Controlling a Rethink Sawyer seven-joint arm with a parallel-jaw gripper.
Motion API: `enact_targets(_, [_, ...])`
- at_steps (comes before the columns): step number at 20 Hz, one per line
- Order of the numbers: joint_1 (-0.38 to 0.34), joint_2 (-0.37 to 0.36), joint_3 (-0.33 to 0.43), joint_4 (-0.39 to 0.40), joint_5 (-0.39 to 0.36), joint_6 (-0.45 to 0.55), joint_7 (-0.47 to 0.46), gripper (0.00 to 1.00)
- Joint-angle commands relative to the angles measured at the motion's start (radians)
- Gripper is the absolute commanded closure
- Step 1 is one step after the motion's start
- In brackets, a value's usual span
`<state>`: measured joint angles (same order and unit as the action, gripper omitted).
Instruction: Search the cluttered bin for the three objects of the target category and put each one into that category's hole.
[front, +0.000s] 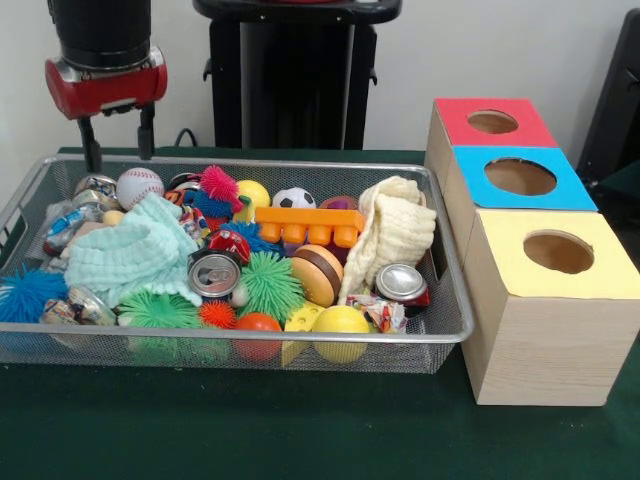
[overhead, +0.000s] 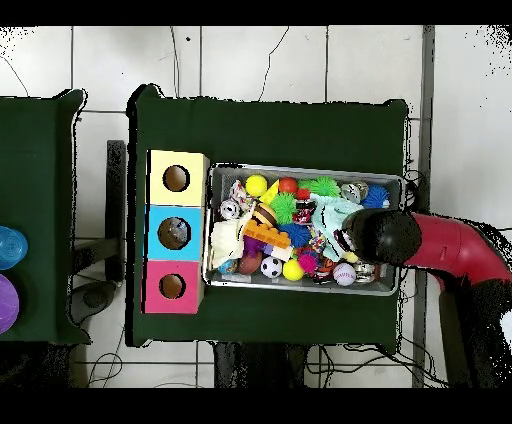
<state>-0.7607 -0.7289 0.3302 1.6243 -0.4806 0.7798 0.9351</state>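
The silver wire-mesh bin (front: 420, 352) is full of clutter and fills the left of the table. A crinkly clear packet with blue-white print (front: 72, 220) lies at its far left. A crushed can lies at the front left. A second packet (front: 384, 312) lies at the front right beside a crushed can (front: 402, 283). My gripper (front: 118, 140) hangs open and empty above the bin's far left corner, its fingertips just above the rim. In the overhead view the arm's head (overhead: 380, 237) covers the bin's (overhead: 300, 168) right end.
Three wooden boxes with round holes stand right of the bin: red top (front: 495, 122), blue top (front: 520, 177), yellow top (front: 558, 252). The bin also holds a mint cloth (front: 135, 255), a cream cloth (front: 395, 230), spiky balls, a baseball (front: 139, 185), an orange brick (front: 308, 222) and another can (front: 213, 273).
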Motion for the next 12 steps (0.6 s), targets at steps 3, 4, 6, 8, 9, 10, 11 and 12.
enact_targets(3, [-0.004,0.106,0.151,-0.061,-0.111,0.066,-0.302,0.0])
enact_targets(4, [-0.008,0.111,0.156,-0.068,-0.121,0.074,-0.323,0.0])
enact_targets(6, [-0.01,0.117,0.15,-0.091,-0.159,0.092,-0.353,0.0])
enact_targets(8, [-0.017,0.127,0.147,-0.113,-0.195,0.097,-0.376,0.0])
enact_targets(9, [-0.02,0.131,0.148,-0.123,-0.21,0.102,-0.384,0.0])
enact_targets(10, [-0.024,0.133,0.149,-0.131,-0.214,0.11,-0.389,0.0])
enact_targets(11, [-0.029,0.136,0.149,-0.14,-0.218,0.114,-0.385,0.0])
enact_targets(12, [-0.035,0.143,0.15,-0.15,-0.225,0.117,-0.387,0.0])
